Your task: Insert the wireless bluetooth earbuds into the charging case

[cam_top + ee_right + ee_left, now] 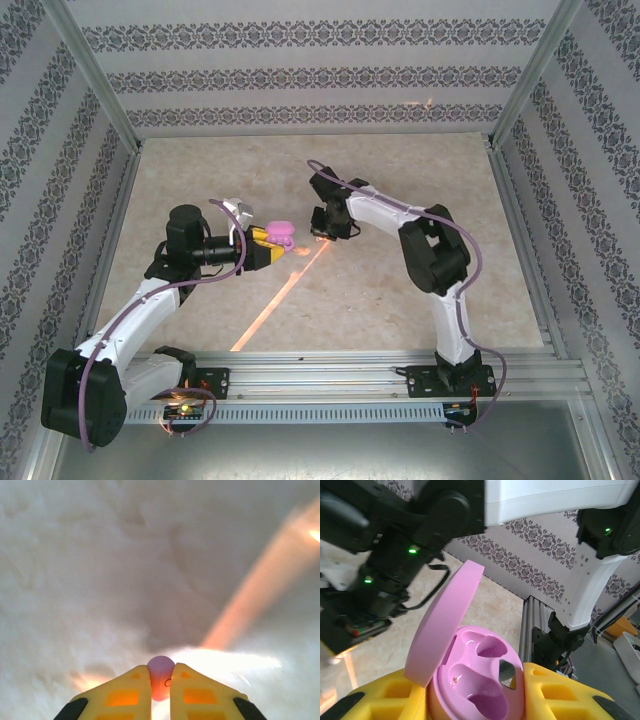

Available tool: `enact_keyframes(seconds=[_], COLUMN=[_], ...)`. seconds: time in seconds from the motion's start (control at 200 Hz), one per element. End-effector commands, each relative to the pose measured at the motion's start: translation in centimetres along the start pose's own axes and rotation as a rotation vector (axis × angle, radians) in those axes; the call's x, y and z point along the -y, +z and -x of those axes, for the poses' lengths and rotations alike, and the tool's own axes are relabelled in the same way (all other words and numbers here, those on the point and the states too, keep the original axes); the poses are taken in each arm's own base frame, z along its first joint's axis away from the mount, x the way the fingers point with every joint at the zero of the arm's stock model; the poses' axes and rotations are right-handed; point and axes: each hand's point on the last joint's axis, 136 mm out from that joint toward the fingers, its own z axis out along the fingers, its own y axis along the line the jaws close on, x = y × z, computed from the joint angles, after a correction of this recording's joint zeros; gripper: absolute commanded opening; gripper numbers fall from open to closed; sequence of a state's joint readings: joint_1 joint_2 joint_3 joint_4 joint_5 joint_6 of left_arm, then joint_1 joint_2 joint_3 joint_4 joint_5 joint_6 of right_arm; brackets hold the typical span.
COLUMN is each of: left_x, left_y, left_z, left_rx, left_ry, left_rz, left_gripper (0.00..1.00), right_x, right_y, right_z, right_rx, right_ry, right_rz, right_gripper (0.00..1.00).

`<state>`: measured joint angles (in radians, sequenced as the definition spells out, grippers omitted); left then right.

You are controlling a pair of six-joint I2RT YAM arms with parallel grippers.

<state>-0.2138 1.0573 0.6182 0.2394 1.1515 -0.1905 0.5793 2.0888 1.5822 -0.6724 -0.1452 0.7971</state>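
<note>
The lilac-pink charging case sits between the yellow fingers of my left gripper, which is shut on it. Its lid stands open and both wells look bare. From above, the charging case is held just over the table centre, with my left gripper at its left side. My right gripper is shut on a small lilac earbud, close above the marbled table. In the top view my right gripper hangs just right of the case, a small gap between them.
A beige marbled tabletop lies inside patterned walls. An orange light streak runs across it. An aluminium rail carries both arm bases at the near edge. The right arm crosses above the case in the left wrist view.
</note>
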Motion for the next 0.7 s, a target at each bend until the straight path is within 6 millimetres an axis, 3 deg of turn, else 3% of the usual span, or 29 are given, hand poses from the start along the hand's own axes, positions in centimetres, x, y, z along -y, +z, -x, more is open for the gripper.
enact_keyframes(seconds=[0.0,0.165,0.38,0.505,0.694], left_x=[0.4,0.4,-0.1,-0.4,-0.5], left_y=[-0.1,0.7,3.1,4.9,6.9], left_z=[1.5,2.0,2.4,2.5,2.5], left_rx=[0.045,0.055,0.052,0.050,0.041], left_ry=[0.097,0.155,0.216,0.250,0.283], left_rz=[-0.024,-0.020,-0.039,-0.050,-0.062], left_gripper=[0.22,0.22,0.22,0.21,0.21], right_x=[1.0,3.2,5.4,5.2,3.4], right_y=[-4.4,-9.6,-17.4,-21.4,-24.2], right_z=[-0.8,-3.7,-7.4,-9.5,-11.5], right_rx=[0.044,0.080,0.167,0.237,0.259], right_ry=[-0.041,-0.059,-0.112,-0.153,-0.184], right_rz=[0.006,0.022,0.045,0.086,0.162], right_gripper=[0.11,0.11,0.10,0.09,0.09])
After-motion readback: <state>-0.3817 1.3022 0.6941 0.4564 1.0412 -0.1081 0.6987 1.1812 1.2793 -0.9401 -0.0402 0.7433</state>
